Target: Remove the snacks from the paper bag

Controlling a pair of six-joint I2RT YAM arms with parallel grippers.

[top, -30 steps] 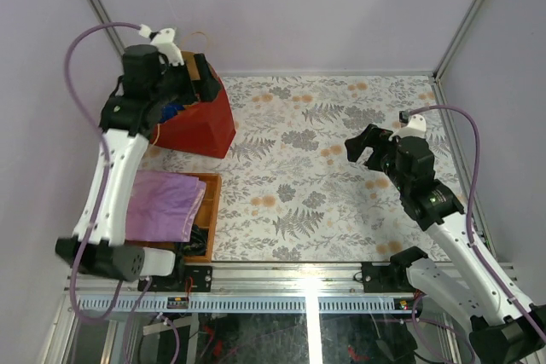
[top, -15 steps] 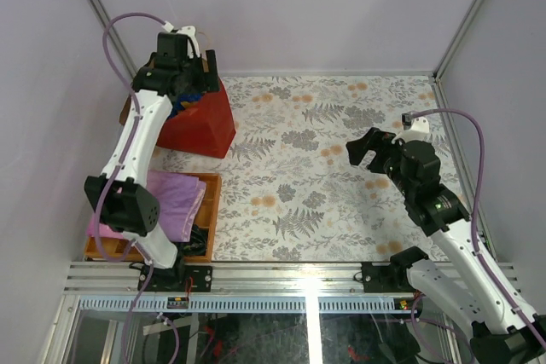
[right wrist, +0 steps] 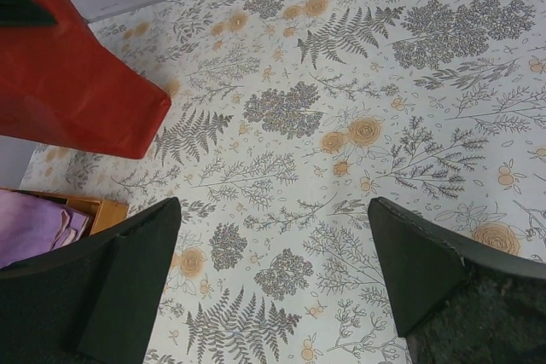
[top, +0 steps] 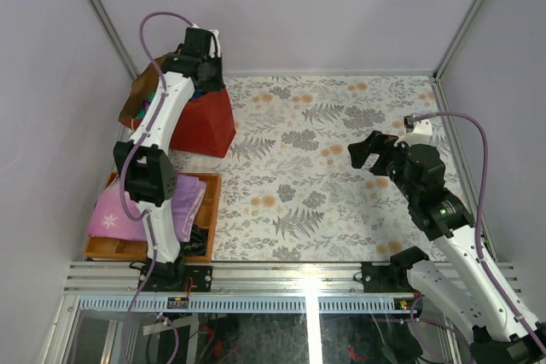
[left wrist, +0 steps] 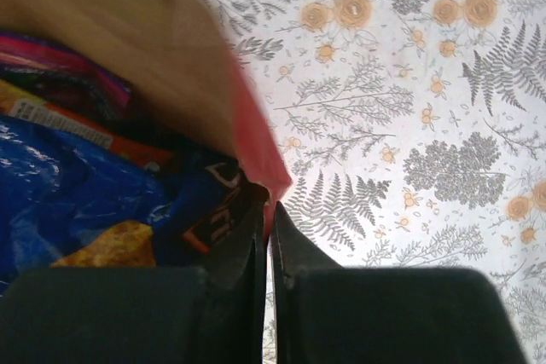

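Floral-print table (top: 341, 202), fern and flower pattern; red paper bag (top: 209, 121) standing at far-left corner; wooden tray (top: 212, 210) at near-left edge, carrying purple cloth (top: 109, 215).

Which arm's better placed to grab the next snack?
Left gripper: fingers shut on the paper bag rim, beside a blue snack packet. Right gripper hangs open, far across the table.

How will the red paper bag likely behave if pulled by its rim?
The paper bag probably flexes rather than stays rigid: its thin rim curves where the left gripper seems to pinch it. It looks light and tall, so a pull may tip or drag it. The glossy snacks inside could slide and shift its weight.
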